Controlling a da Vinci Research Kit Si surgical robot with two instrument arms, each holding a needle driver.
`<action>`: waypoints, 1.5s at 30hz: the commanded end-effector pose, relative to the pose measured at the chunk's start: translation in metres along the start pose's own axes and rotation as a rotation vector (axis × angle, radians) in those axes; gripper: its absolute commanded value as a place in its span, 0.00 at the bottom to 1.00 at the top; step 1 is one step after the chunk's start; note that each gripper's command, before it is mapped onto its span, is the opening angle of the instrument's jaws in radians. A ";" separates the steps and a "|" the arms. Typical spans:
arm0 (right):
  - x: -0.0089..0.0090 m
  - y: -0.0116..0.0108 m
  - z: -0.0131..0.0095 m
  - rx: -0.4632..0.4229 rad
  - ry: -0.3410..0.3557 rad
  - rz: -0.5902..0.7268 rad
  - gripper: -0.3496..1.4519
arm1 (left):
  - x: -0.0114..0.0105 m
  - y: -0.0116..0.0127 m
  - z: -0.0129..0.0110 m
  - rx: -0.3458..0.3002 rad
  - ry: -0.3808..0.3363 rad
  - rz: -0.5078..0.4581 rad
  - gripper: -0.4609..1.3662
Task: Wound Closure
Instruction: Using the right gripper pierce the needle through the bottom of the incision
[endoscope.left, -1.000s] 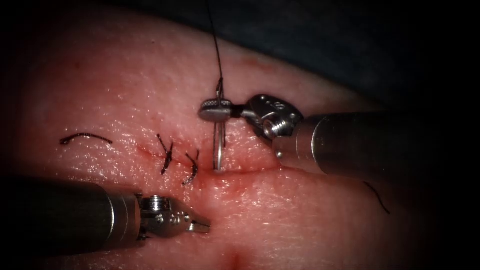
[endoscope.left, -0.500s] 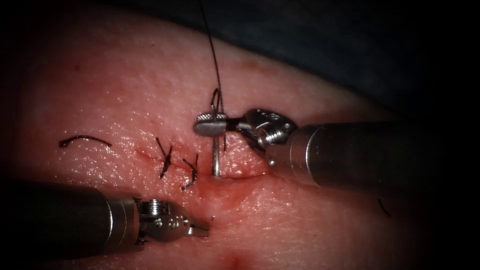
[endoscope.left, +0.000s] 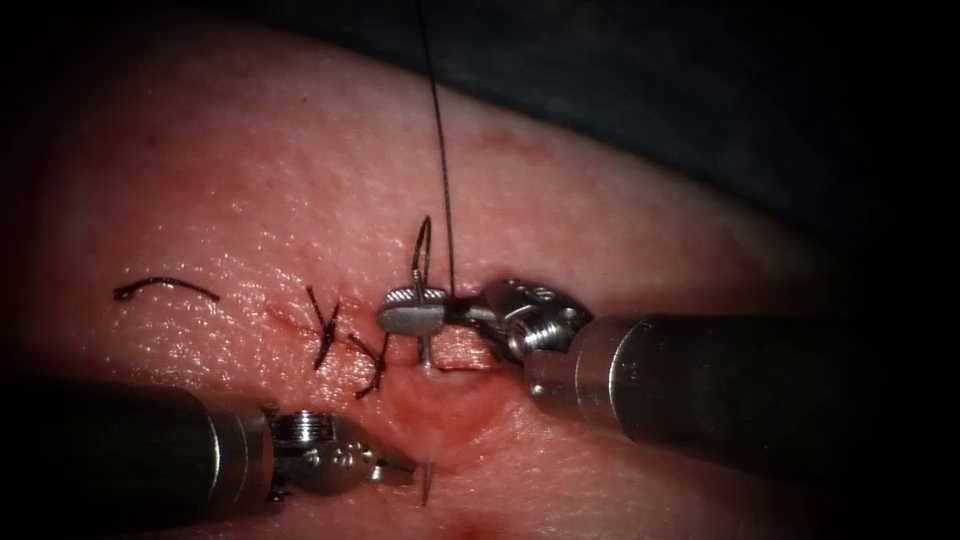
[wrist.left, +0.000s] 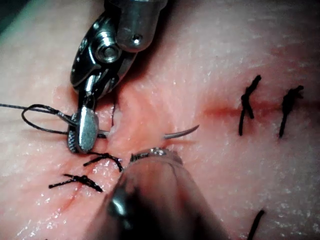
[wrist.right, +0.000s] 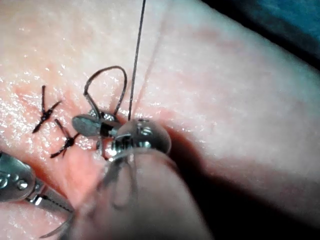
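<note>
Bright at the middle of the endoscope view, falling off to black at every edge. Wet glints across the tissue (endoscope.left: 300, 180). Hard highlights on the right claw (endoscope.left: 393, 313) and the needle (endoscope.left: 426, 486); deep shadow beneath both shafts. Stronger, flatter light in both wrist views.

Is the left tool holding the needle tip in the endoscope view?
No. The needle tip stands out of the tissue just beside the left tool, untouched, while the right tool grips its rear part.
</note>
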 end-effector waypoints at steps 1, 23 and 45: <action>-0.0003 -0.0001 -0.0001 -0.006 -0.005 0.010 0.00 | 0.0000 0.0000 0.0000 -0.010 0.000 0.000 0.06; -0.0069 -0.0012 0.0000 -0.019 -0.037 0.141 0.00 | 0.0002 -0.0012 -0.0003 -0.003 0.002 0.002 0.06; 0.0028 0.0007 -0.0043 -0.085 0.156 -0.156 0.71 | 0.0002 -0.0011 -0.0003 -0.003 0.002 0.002 0.06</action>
